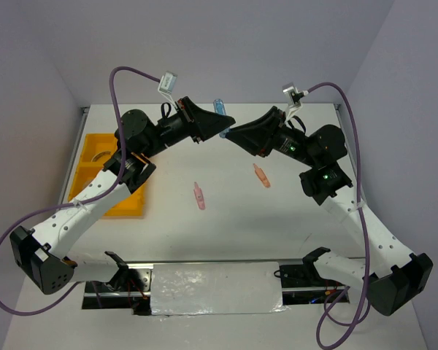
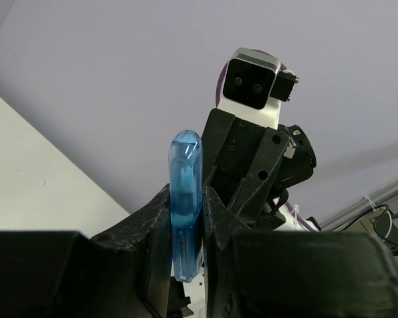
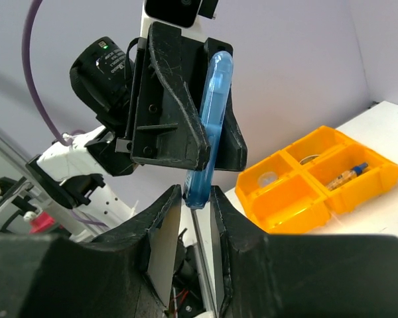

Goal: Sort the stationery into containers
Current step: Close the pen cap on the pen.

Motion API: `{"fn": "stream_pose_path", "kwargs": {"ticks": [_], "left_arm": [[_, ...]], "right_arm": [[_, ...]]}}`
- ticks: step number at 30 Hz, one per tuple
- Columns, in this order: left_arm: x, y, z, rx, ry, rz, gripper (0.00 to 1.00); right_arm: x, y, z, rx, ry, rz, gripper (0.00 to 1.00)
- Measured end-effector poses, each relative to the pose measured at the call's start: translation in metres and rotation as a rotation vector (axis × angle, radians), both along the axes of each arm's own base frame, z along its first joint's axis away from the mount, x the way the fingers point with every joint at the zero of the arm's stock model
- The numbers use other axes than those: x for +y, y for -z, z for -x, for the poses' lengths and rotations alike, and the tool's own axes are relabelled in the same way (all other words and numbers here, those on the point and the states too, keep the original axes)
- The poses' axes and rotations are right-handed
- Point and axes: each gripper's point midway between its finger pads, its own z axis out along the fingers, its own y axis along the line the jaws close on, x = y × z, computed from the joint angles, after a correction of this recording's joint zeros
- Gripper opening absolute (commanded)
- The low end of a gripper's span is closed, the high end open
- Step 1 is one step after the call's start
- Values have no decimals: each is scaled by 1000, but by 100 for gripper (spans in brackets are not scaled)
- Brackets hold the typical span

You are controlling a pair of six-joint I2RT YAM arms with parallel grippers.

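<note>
Between the fingers of our left claw (image 2: 186, 193) the blue clip (image 2: 186, 162) is clamped tight, one end poking out past the tips, high over the far middle of the table (image 1: 226, 240). Our right claw (image 3: 196, 193) meets it nose to nose, jaws flanking the clip's free end. We cannot tell whether they bite or merely bracket it.

That is our worry. Should the left let go before the right truly holds, the clip falls. The tray (image 3: 295, 218) lies well off to the left, so it would land on the table, somewhere near the pink clip (image 1: 198, 197) and orange clip (image 1: 261, 176). A pinch on the tip alone could let it swing or squirt out. Both claws pulling at once might twist it loose.
</note>
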Motion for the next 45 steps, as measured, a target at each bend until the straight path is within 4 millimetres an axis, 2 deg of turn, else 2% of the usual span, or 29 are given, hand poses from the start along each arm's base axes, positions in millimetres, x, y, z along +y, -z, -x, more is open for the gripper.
{"fn": "stream_pose_path", "kwargs": {"ticks": [4,7,9,11,12,14,15,18,20,23,26,27,28,33,38,45], "left_arm": [[1,-2,1,-3,1,3,0],[1,-2,2,-7,2,3,0],[2,-3,2,-10,-1,3,0],[2,-3,1,-9,-3,3,2],[2,-3,1,-9,-4,3,11],[2,-3,1,-9,-5,3,19],[2,-3,1,-9,-6,4,32],[2,-2,0,-6,-10,3,40],[2,-1,0,2,-12,-1,38],[2,-1,-1,5,-15,-6,57],[3,-1,-2,14,-21,-6,60],[3,-1,-2,15,-23,-6,72],[3,-1,-3,13,-28,-6,77],[5,-2,-8,26,-58,2,90],[8,-6,-13,33,-93,2,92],[11,-21,-10,-15,-97,10,83]], "right_arm": [[1,-1,2,8,-20,-9,29],[3,-2,1,21,-35,-21,16],[4,-2,-1,40,-45,-29,1],[5,-2,-1,46,-51,-34,0],[5,-2,-1,50,-53,-35,0],[5,-2,-1,51,-57,-35,0],[5,-2,-1,50,-58,-35,0],[5,-2,0,47,-60,-33,0],[5,-1,1,42,-66,-29,0],[6,0,2,36,-74,-22,0],[6,1,5,28,-86,-17,0],[6,1,6,25,-88,-14,0],[6,1,7,22,-90,-13,0],[5,2,9,10,-91,-7,0],[5,11,8,27,-84,11,0],[5,20,5,55,-75,39,0]]}}
